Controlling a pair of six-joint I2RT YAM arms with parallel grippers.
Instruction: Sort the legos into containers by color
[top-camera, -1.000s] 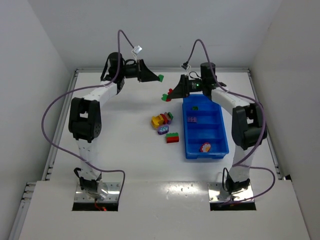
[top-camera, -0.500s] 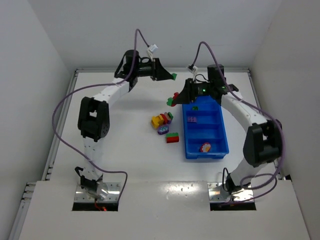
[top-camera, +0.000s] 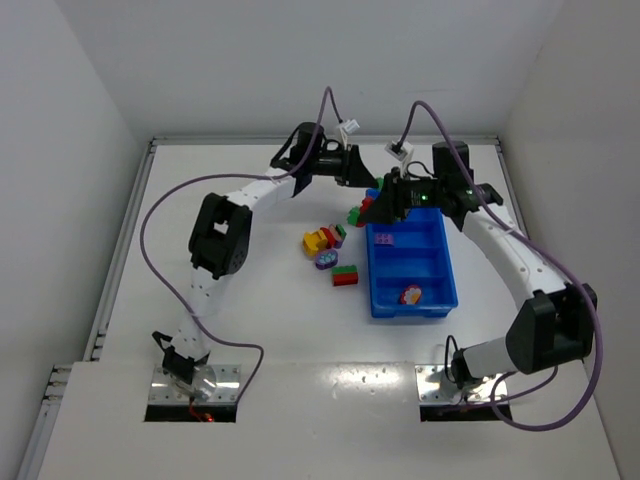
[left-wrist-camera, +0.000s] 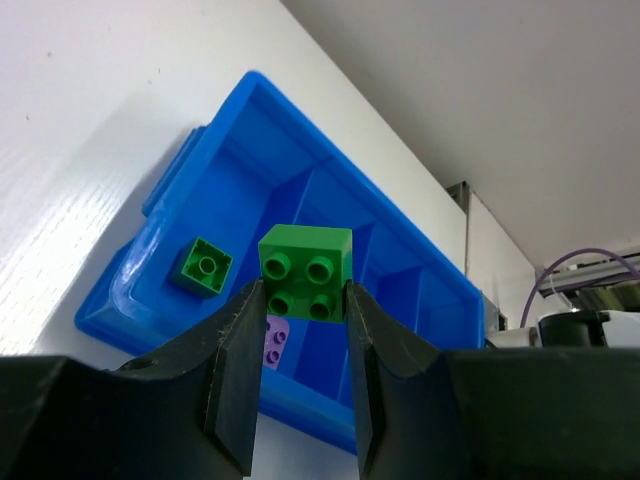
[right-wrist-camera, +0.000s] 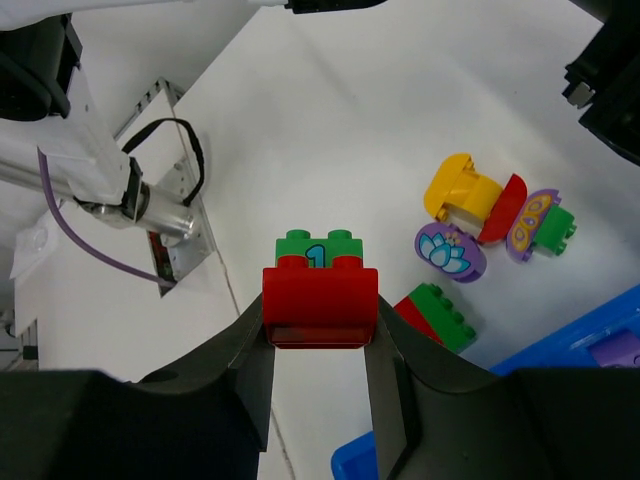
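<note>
My left gripper (left-wrist-camera: 300, 300) is shut on a green lego (left-wrist-camera: 306, 272), held above the far end of the blue tray (left-wrist-camera: 110, 310). In the compartment below lies another green lego (left-wrist-camera: 206, 266), and a purple one (left-wrist-camera: 275, 342) lies in the compartment beside it. My right gripper (right-wrist-camera: 320, 325) is shut on a red lego with a green numbered piece on it (right-wrist-camera: 320, 300), above the table left of the tray. From above, the left gripper (top-camera: 372, 183) and the right gripper (top-camera: 368, 208) are close together at the tray's (top-camera: 441, 262) far left corner.
Loose legos lie left of the tray: a yellow, red and purple cluster (top-camera: 324, 240), a purple oval piece (right-wrist-camera: 449, 250) and a red-and-green brick (top-camera: 344, 275). A pink-and-yellow piece (top-camera: 411, 294) sits in the tray's nearest compartment. Cables loop over both arms.
The left arm has swung right from the back left, bringing the green lego over the tray's far end. The right gripper has shifted slightly right with its red-and-green lego.
</note>
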